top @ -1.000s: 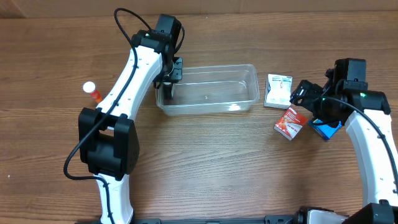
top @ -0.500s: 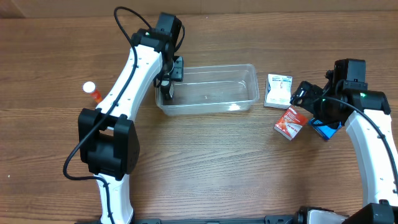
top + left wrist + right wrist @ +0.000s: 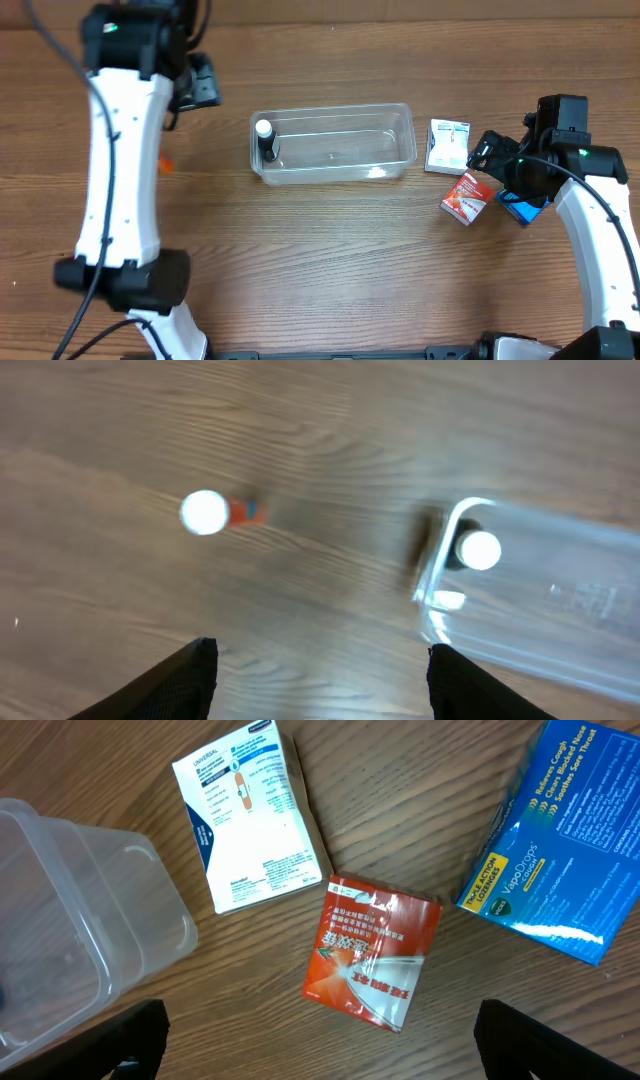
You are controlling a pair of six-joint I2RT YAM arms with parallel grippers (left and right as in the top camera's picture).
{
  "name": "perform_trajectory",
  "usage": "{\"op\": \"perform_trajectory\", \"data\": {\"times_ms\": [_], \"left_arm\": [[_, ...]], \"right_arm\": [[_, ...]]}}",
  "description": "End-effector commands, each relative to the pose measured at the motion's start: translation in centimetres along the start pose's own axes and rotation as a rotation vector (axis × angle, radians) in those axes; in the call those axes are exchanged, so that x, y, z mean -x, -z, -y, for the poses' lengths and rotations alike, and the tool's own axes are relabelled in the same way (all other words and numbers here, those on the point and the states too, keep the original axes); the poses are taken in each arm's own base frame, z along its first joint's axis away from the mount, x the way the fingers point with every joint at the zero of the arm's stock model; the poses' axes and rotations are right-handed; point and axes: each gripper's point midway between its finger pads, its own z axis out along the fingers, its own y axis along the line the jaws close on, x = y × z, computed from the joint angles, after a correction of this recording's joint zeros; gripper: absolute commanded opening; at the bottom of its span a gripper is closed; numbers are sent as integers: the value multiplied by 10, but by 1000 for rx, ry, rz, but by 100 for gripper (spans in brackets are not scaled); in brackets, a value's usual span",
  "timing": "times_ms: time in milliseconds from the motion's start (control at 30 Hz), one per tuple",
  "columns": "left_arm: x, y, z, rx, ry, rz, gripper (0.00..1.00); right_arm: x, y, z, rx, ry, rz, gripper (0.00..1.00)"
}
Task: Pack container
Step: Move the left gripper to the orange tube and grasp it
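The clear container [image 3: 340, 145] lies at the table's middle. A small dark bottle with a white cap [image 3: 265, 138] stands in its left end; it also shows in the left wrist view [image 3: 479, 550] inside the container [image 3: 540, 620]. My left gripper [image 3: 203, 90] is open and empty, up and left of the container, over bare wood [image 3: 320, 670]. An orange bottle with a white cap [image 3: 210, 513] lies left of the container. My right gripper [image 3: 484, 152] is open and empty [image 3: 320, 1040] above a red packet [image 3: 375, 950], a white box [image 3: 250, 815] and a blue box [image 3: 555, 870].
In the overhead view the white box [image 3: 447, 146] lies right of the container, with the red packet [image 3: 466, 197] and the blue box [image 3: 522, 208] below it. The left arm hides most of the orange bottle [image 3: 165, 165]. The container's corner [image 3: 70, 920] shows in the right wrist view.
My left gripper has let go of the small dark bottle in the container's left end and swung away to the left, open. The right arm has not moved.
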Motion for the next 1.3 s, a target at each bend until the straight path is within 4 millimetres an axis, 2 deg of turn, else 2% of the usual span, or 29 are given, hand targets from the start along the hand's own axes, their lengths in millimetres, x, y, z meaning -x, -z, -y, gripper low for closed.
{"op": "perform_trajectory", "data": {"times_ms": [0, 133, 200, 333, 433, 567, 700, 933, 1033, 1133, 1200, 1267], "left_arm": [[-1, 24, -28, 25, 132, 61, 73], [-10, 2, -56, 93, 225, -13, 86], [-18, -19, -78, 142, 292, -80, 98], [-21, -60, -98, 86, 365, -160, 100], [-23, -103, -108, 20, 386, -207, 100], [-21, -141, -104, -5, 347, -222, 100], [-19, -169, -92, -12, 276, -243, 100], [-26, -214, -84, 0, 263, -315, 100], [-30, -220, -82, -4, 263, -336, 93], [-31, -220, -81, -9, 263, -343, 77], [-33, -219, -78, -24, 266, -351, 60], [-35, -218, -78, -22, 265, -360, 54]], "right_arm": [[11, 7, -2, 3, 0, 37, 100], [11, 7, -2, 3, 0, 36, 100], [11, 7, -2, 3, 0, 36, 100], [11, 7, -2, 3, 0, 36, 100], [11, 7, -2, 4, 0, 37, 100], [11, 7, -2, 4, -1, 36, 100], [11, 7, -2, 4, -1, 36, 100], [11, 7, -2, 3, -1, 36, 100], [11, 7, -2, 4, -1, 36, 100], [11, 7, -2, 3, -1, 36, 100], [11, 7, -2, 3, -1, 36, 100], [11, 7, -2, 4, -1, 36, 100]]}}
